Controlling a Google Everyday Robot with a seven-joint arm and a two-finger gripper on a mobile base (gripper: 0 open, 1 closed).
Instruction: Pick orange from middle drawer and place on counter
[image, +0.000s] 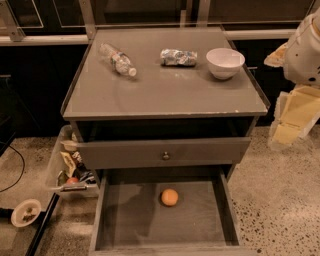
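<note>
The orange (169, 197) lies on the flat floor of the open middle drawer (130, 220), near its back and a little right of the middle. The counter (165, 90) is the glossy grey top of the cabinet above it. My gripper (295, 117) hangs at the right edge of the camera view, beside the counter's right side. It is well above and to the right of the orange and touches nothing.
On the counter lie a plastic bottle (117, 60), a silver can (178, 57) and a white bowl (225, 62). A drawer front with a round knob (165, 155) sits above the open drawer. A clear bin of small items (67, 167) stands left of the cabinet.
</note>
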